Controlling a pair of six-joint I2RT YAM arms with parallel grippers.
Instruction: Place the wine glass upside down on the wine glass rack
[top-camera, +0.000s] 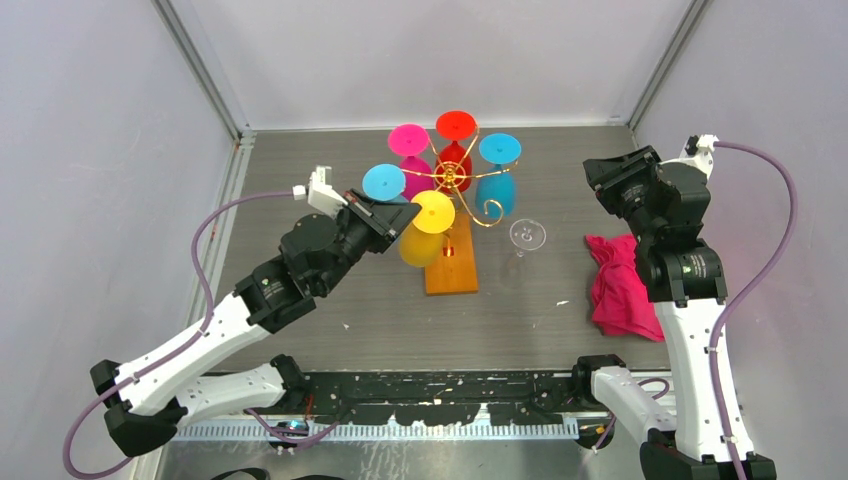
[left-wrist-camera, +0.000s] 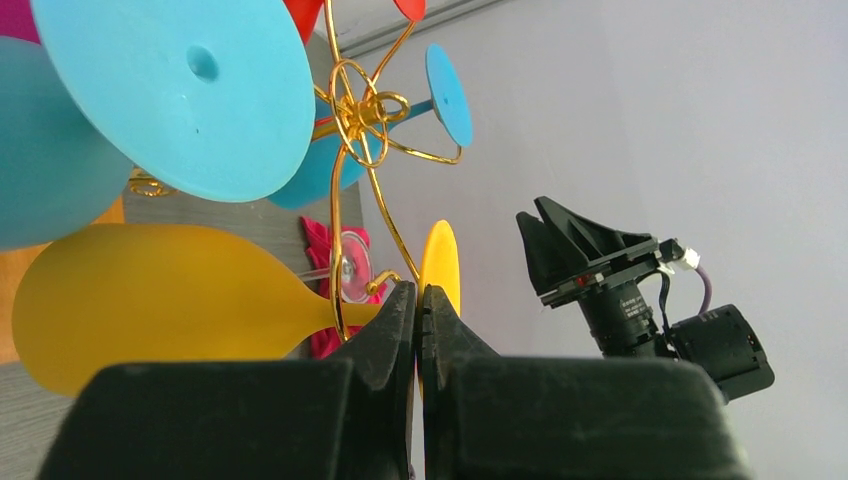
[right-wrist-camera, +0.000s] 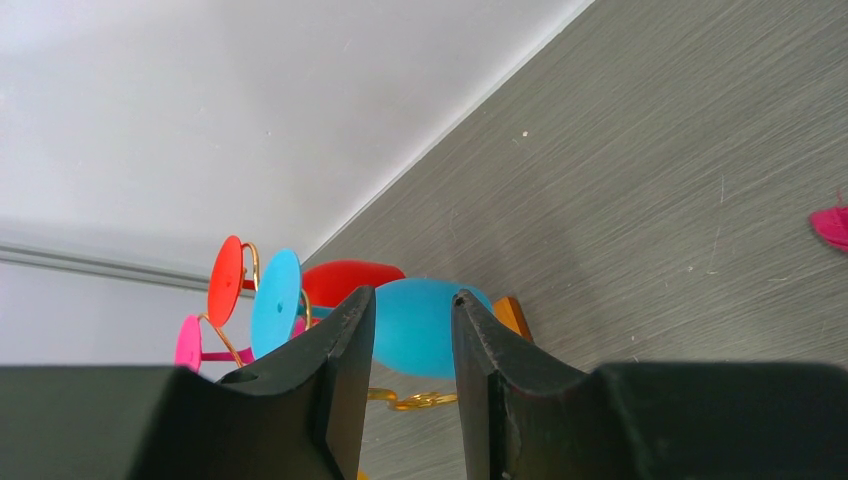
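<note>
The gold wire wine glass rack (top-camera: 455, 178) stands on its orange-brown wooden base (top-camera: 452, 268). Pink, red and two blue glasses hang from it upside down. My left gripper (top-camera: 408, 213) is shut on the foot rim of a yellow wine glass (top-camera: 425, 235) at the rack's front arm. In the left wrist view the yellow foot (left-wrist-camera: 440, 262) runs down between my closed fingertips (left-wrist-camera: 418, 295), and a gold wire (left-wrist-camera: 337, 250) crosses the stem. My right gripper (top-camera: 600, 173) is open and empty, raised to the right of the rack; its wrist view (right-wrist-camera: 412, 310) looks at a blue glass (right-wrist-camera: 425, 325).
A clear wine glass (top-camera: 527, 236) stands upside down on the table just right of the rack's base. A crumpled pink cloth (top-camera: 620, 285) lies at the right, below my right arm. Walls close the table at the back and on both sides.
</note>
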